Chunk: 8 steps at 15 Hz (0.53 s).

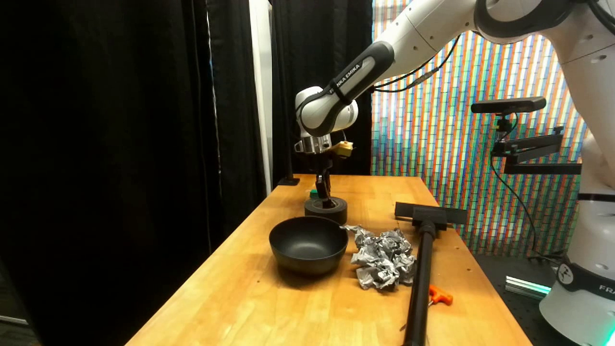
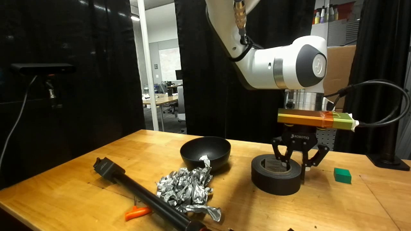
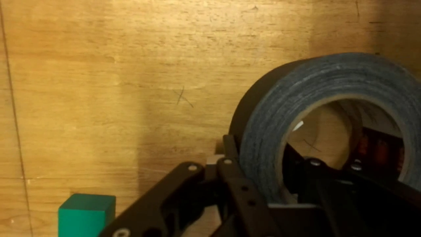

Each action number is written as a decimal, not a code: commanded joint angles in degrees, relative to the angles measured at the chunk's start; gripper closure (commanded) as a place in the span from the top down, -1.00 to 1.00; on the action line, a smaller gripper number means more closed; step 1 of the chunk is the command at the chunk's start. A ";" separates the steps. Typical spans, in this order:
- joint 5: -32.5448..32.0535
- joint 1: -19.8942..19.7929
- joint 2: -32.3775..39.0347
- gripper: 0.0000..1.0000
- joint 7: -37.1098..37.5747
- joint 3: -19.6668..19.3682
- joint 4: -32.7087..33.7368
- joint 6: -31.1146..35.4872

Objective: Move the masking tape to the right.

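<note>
The masking tape is a wide, low, dark roll with a brown inner core. It shows in both exterior views (image 1: 313, 207) (image 2: 273, 183) and fills the right side of the wrist view (image 3: 345, 77). It lies flat on or very near the table; I cannot tell if there is a small gap under it. My gripper (image 2: 294, 167) points down over the roll's edge. In the wrist view the gripper (image 3: 260, 148) has one finger inside the hole and one against the outer side, closed on the roll's wall. The inner fingertip is partly hidden.
A black bowl (image 2: 205, 150) stands beside the roll, with crumpled silver foil (image 2: 186, 189) close by. A long black tool (image 1: 422, 283) and an orange-handled tool (image 1: 439, 294) lie on the wooden table (image 1: 230, 293). A green block (image 2: 342, 175) sits near the gripper.
</note>
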 commanded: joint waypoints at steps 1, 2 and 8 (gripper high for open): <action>1.46 -1.92 1.25 -0.83 -0.68 0.50 2.39 -0.95; 1.77 -2.26 1.21 -0.83 -0.60 0.43 2.51 -0.97; 3.59 -5.84 1.26 -0.83 0.12 -0.87 2.43 -0.44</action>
